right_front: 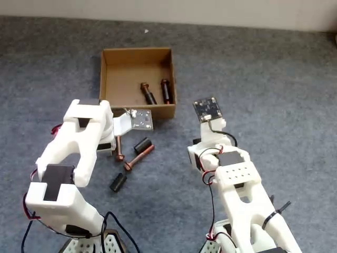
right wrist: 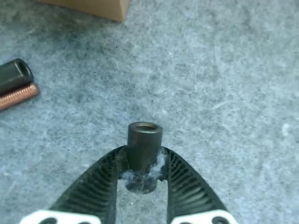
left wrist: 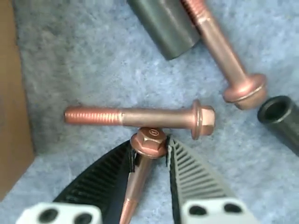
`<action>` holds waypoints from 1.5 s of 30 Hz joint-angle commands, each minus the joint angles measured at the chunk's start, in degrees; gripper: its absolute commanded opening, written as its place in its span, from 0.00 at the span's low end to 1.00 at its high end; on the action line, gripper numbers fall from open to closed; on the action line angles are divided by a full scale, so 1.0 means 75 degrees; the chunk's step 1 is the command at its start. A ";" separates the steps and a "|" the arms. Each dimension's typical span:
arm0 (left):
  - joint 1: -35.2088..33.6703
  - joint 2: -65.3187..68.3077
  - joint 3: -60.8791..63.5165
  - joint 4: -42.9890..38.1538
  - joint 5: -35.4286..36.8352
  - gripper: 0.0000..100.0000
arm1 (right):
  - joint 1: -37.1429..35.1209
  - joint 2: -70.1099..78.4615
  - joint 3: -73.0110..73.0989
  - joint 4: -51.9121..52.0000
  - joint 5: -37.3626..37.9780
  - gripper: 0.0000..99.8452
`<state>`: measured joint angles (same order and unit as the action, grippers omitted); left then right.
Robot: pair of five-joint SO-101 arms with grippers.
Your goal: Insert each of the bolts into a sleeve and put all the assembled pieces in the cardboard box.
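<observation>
Left wrist view: hand (left wrist: pixel 149 148) around bolt (left wrist: pixel 148 141)

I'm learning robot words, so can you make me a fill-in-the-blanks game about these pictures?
The left hand is shut on a copper-coloured metal ____.
The right hand is shut on a dark cylindrical metal ____.
Inside the brown cardboard box lie ____ assembled pieces.
Missing words: bolt; sleeve; two.
</observation>
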<state>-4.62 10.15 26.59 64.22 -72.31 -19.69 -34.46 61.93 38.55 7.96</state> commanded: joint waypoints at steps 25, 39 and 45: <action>-0.0662 0.0041 -0.0651 0.0258 0.0328 0.23 | 0.0100 -0.0358 -0.0064 -0.0193 0.0082 0.01; -0.0193 0.0029 -0.0158 -0.0422 0.0352 0.12 | 0.0100 -0.0358 -0.0064 -0.0193 0.0082 0.01; -0.0170 -0.0041 -0.0158 -0.0399 0.0352 0.03 | 0.0100 -0.0358 -0.0053 -0.0193 0.0082 0.01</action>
<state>-6.55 10.68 25.71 62.99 -69.14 -19.60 -34.46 61.93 38.55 7.96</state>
